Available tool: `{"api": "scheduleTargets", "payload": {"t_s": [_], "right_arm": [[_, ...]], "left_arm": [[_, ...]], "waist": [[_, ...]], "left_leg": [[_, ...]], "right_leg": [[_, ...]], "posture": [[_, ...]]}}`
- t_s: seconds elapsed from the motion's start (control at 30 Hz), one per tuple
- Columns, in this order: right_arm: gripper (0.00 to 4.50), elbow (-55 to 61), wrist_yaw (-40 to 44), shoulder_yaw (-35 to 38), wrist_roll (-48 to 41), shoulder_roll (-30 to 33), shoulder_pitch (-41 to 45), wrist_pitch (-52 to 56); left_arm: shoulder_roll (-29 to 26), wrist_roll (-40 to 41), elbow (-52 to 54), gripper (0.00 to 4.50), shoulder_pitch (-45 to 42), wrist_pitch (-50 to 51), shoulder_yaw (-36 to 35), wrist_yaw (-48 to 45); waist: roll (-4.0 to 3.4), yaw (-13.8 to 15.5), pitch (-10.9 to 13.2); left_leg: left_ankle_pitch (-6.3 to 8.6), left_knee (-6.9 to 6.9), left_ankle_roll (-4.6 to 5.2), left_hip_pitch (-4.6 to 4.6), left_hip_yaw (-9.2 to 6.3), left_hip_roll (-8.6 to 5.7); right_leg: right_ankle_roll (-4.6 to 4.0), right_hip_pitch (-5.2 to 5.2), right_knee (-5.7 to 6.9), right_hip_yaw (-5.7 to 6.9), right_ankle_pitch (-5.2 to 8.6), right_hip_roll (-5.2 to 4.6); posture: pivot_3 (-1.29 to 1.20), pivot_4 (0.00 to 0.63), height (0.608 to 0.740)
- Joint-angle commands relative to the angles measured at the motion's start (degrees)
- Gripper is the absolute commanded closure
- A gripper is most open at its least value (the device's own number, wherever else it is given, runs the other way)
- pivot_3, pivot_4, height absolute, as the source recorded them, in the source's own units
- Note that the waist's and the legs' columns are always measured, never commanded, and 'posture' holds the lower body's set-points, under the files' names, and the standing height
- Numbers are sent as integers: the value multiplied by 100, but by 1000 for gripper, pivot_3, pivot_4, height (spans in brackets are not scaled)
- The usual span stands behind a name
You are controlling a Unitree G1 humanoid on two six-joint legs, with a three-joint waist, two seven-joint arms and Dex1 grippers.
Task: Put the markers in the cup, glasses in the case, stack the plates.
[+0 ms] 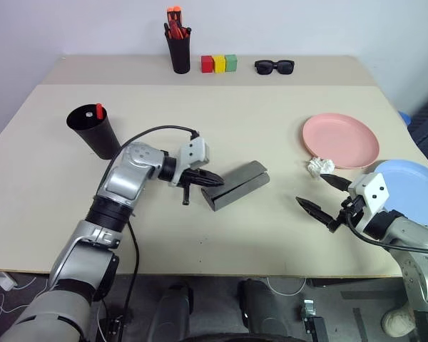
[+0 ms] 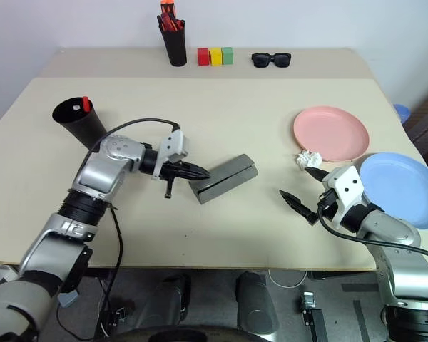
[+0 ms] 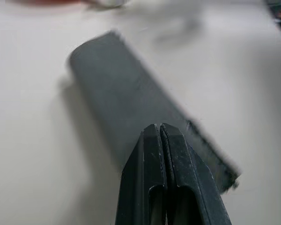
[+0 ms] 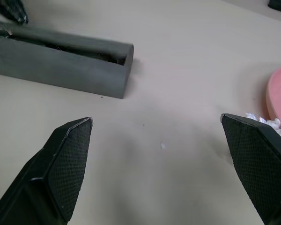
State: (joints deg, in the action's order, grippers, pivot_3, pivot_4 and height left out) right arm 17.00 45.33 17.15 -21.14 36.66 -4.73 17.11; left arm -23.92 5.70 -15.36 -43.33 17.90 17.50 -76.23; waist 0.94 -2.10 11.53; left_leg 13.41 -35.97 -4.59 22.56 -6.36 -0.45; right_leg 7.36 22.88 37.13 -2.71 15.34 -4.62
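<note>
Left gripper [image 1: 212,179], fingers pressed together and empty, sits at the grey case [image 1: 237,185] mid-tabletop, lid ajar. Best push the lid flat down. Right gripper [image 1: 322,194] waits wide open, empty.

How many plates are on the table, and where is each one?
2. The pink plate lies on the right side of the table; the light blue plate lies nearer the robot at the right edge. They are not stacked.
</note>
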Motion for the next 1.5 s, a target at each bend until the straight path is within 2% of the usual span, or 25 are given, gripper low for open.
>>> {"api": "scheduleTargets", "payload": {"t_s": [0.03,0.27,0.6,1.2,1.3,1.5], "right_arm": [[0,337,-79,179,-114,95,-146,87],[0,350,-5,480,-205,120,-647,34],[0,33,799,1191,-1019,-78,-1087,-822],[0,206,1781,701,-1308,100,-941,-1147],[0,21,1685,797,-1263,33,-821,-1252],[0,-534,662,1299,-1171,-150,-551,-1197]], "left_arm": [[-17,-68,242,4484,31,6,252,-60],[-158,-242,202,4484,125,-104,532,-63],[-225,-603,-252,4484,120,-453,802,89],[-105,-492,-734,4484,29,-663,354,773],[-62,-439,-677,4484,43,-710,261,918],[237,301,-318,4484,-136,-529,-618,1393]], "waist": [[-1,1,-1],[-5,7,-10],[-11,-22,-22],[-17,-5,-49],[-17,-9,-49],[-13,24,-43]], "left_leg": [[0,0,0,-1,0,0],[2,-1,3,-16,0,0],[4,-1,6,-45,0,1],[4,-9,6,-56,0,2],[4,-8,6,-56,0,1],[4,-10,6,-23,-1,1]], "right_leg": [[0,0,0,0,0,0],[-1,-19,-4,0,1,0],[-5,-52,-10,0,5,0],[-6,-67,-13,0,18,0],[-5,-67,-14,0,18,-1],[-4,-33,-14,0,0,-2]], "posture": [[0,150,740],[0,150,740],[0,150,740],[0,150,740],[0,150,740],[0,150,740]]}}
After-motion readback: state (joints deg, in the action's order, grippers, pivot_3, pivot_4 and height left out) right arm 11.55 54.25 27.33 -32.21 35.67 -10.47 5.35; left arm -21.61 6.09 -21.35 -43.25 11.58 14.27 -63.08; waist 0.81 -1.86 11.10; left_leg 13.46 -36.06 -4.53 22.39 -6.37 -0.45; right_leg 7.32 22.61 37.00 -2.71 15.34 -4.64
